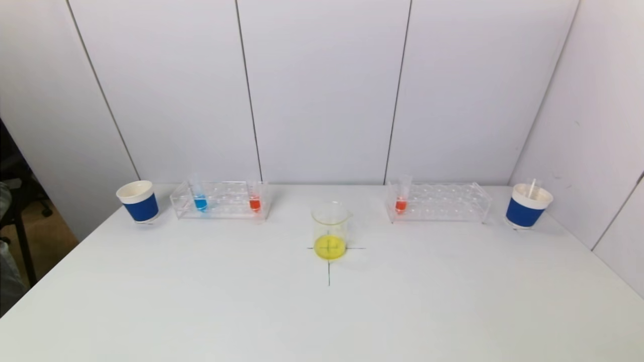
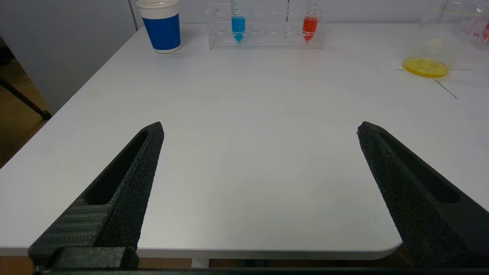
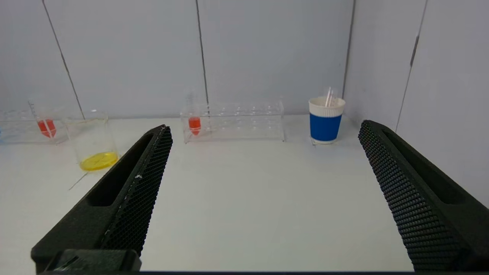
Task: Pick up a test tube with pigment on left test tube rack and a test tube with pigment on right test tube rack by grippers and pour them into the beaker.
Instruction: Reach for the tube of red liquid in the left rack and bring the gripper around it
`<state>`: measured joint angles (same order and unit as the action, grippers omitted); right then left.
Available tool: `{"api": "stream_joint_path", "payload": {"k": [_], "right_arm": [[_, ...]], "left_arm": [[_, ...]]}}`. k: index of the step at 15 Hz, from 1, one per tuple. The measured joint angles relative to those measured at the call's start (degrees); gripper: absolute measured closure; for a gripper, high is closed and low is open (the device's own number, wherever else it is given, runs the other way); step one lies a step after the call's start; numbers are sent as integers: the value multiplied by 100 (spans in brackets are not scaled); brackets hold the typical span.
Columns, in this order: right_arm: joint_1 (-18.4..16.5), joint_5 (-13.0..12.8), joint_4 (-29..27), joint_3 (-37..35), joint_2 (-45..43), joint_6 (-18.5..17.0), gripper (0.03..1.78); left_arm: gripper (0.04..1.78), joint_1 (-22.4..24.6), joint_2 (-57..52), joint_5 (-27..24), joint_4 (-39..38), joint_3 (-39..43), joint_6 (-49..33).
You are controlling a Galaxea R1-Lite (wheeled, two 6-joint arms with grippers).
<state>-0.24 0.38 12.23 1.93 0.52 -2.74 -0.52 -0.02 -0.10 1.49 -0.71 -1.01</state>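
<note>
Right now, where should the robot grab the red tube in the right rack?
Grip the red tube on the clear upper part that sticks out above the right rack, coming from above. It stands upright at the rack's left end. The open right pincer hangs well short of it.

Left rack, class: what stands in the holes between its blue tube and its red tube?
Nothing. In the left rack, the holes between the blue tube and the red tube stand empty, as the left wrist view and the head view both show.
</note>
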Motion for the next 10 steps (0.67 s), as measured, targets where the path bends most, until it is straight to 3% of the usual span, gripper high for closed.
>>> {"api": "stream_joint_path", "payload": {"k": [2,10], "right_arm": [[0,2,334,-141,-43,310,4],[-2,-119,-1133,-193,-66,338,4]], "left_arm": [[5,0,0,2,0,0,-4],[5,0,0,2,-1,0,-2]]}}
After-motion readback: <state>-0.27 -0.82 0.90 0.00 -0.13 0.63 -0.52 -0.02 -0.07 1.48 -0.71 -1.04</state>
